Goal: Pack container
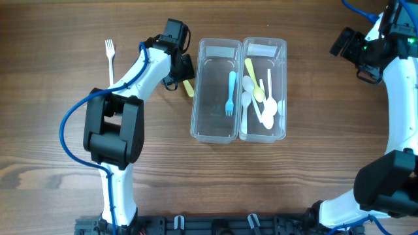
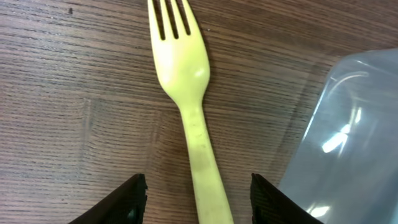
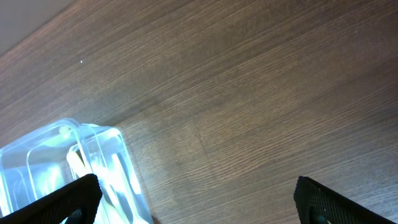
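Two clear plastic containers stand side by side. The left container [image 1: 215, 49] holds a blue fork [image 1: 230, 94]. The right container [image 1: 282, 72] holds a yellow spoon [image 1: 254, 81] and white spoons [image 1: 264, 111]. A yellow fork [image 2: 186, 93] lies on the table just left of the left container [image 2: 348, 143]; its end shows in the overhead view [image 1: 189, 88]. My left gripper [image 2: 198, 198] is open, its fingers either side of the fork's handle, low over the table. My right gripper [image 3: 196, 199] is open and empty at the far right, above the table.
A white fork [image 1: 110, 55] lies on the wood table at the far left. The right container's corner shows in the right wrist view [image 3: 68, 162]. A blue cable runs along my left arm [image 1: 114, 124].
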{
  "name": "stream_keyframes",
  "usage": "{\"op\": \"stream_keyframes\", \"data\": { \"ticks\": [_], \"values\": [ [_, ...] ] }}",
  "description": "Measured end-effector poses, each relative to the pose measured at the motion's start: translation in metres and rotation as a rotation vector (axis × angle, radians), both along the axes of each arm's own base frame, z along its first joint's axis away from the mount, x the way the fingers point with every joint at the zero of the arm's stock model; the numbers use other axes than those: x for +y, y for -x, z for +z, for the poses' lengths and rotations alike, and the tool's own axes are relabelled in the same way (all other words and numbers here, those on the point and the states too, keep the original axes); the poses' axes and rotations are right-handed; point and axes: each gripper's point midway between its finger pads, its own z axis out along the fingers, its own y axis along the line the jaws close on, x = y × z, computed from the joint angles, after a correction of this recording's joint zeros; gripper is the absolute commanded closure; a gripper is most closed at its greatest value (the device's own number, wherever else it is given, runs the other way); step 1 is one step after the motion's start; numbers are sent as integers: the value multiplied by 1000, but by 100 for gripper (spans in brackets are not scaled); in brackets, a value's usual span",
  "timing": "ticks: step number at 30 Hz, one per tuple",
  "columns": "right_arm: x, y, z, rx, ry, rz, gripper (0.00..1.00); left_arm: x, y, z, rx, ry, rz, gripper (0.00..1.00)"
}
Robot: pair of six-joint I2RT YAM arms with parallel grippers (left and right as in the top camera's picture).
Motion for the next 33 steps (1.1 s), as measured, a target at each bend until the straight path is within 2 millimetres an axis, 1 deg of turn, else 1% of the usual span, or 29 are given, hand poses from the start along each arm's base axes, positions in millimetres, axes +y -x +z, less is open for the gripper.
{"op": "stream_keyframes", "data": {
  "ticks": [12, 15, 19, 23, 24, 25, 28, 30, 31, 33],
  "values": [
    [2, 0, 0, -2, -9, 6, 0, 6, -3, -3, -10, -31, 11, 44],
    [2, 0, 0, -2, -10, 6, 0, 7, -2, -7, 0, -35, 13, 43],
    [3, 0, 0, -2, -16, 9, 0, 11, 2, -23, 38, -56, 18, 42],
    [4, 0, 0, -1, -19, 11, 0, 12, 3, -23, 41, -59, 17, 43],
    [4, 0, 0, -1, -19, 11, 0, 13, 4, -24, 48, -64, 18, 45],
    [4, 0, 0, -1, -19, 11, 0, 14, 5, -24, 54, -68, 18, 50],
    [4, 0, 0, -1, -19, 11, 0, 18, 14, -25, 91, -89, 7, 77],
    [4, 0, 0, 0, -19, 11, 0, 24, 22, -26, 125, -101, 8, 87],
    [4, 0, 0, 0, -19, 11, 0, 27, 25, -27, 142, -108, 9, 90],
    [4, 0, 0, 0, -19, 11, 0, 36, 32, -27, 178, -113, 12, 91]
  ]
}}
